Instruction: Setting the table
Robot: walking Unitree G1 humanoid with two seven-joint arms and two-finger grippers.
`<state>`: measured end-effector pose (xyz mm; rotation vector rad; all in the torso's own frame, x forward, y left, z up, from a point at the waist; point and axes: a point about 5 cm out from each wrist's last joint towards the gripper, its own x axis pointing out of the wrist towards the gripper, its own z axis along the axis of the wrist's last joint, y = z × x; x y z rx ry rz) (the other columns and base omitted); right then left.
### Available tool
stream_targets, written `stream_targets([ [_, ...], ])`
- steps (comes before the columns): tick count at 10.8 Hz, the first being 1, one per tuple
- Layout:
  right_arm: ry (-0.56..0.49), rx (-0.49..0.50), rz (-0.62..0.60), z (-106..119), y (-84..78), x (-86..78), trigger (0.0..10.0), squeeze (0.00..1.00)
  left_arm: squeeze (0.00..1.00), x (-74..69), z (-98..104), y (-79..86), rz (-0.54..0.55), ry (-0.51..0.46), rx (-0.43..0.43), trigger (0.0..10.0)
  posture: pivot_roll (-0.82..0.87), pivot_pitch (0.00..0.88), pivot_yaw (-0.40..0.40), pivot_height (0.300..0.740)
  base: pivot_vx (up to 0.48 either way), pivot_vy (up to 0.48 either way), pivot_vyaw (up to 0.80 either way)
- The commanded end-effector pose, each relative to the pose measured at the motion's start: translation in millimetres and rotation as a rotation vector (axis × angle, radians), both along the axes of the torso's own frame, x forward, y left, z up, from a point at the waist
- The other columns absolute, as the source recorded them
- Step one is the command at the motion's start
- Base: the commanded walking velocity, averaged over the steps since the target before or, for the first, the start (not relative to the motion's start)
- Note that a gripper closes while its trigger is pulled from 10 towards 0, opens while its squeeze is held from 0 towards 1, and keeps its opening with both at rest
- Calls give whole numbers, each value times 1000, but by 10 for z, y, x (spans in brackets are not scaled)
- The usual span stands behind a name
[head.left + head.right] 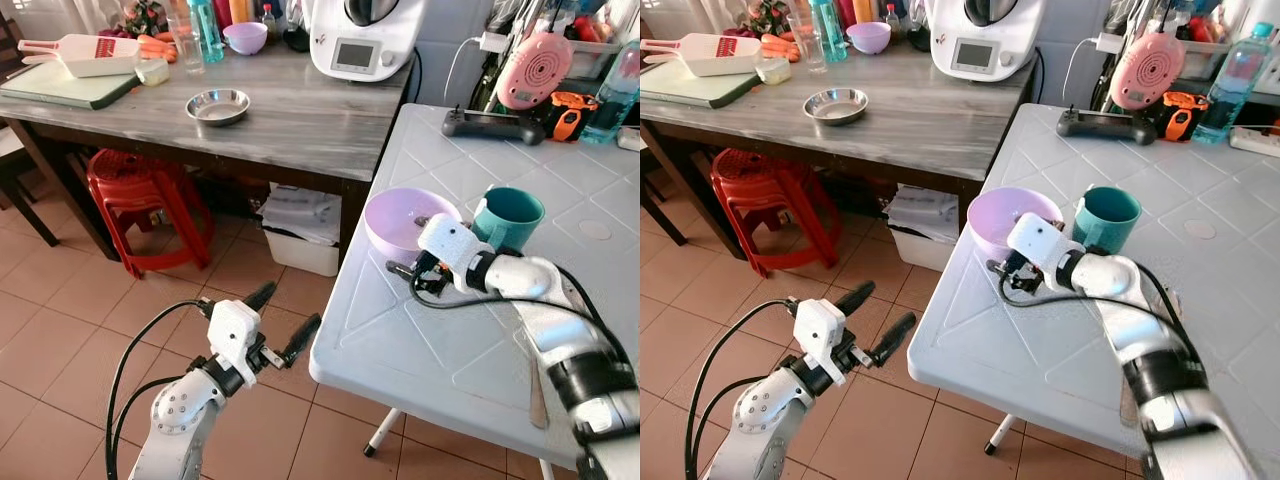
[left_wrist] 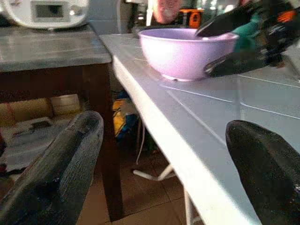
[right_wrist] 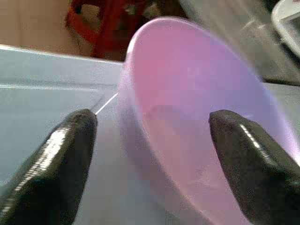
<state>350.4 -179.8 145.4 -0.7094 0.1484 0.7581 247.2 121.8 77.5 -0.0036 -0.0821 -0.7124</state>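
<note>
Lilac bowl (image 1: 398, 222) beside teal mug (image 1: 508, 218), insides hard to read; right gripper (image 3: 154, 159) spread astride its rim; left gripper (image 1: 283, 318) released.

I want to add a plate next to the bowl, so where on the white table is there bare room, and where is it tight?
The white table is bare along its near edge, in front of the purple bowl. The right end effector straddles the bowl's rim, with the teal mug close beside. The far edge is crowded: controller, pink device, water bottle.

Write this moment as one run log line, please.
right gripper: open, straddling purple bowl rim | left gripper: open, idle | teal mug: beside bowl
</note>
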Motion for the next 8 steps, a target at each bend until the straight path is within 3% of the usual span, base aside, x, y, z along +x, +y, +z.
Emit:
stream_targets([
  [1, 17, -25, 30, -32, -5, 19, 0, 0, 0, -35, 41, -15, -30, -29, 11, 10000, 48, 87, 42, 740, 0, 0, 0],
  [4, 53, -59, 62, -178, -20, 20, 0, 0, 0, -53, 53, -40, -46, -34, -10, 10000, 52, 87, 43, 740, 0, 0, 0],
  [8, -6, -105, 70, -164, -88, 40, 0, 0, 0, -47, 56, -63, -59, -33, -9, 10000, 43, 83, 46, 740, 0, 0, 0],
])
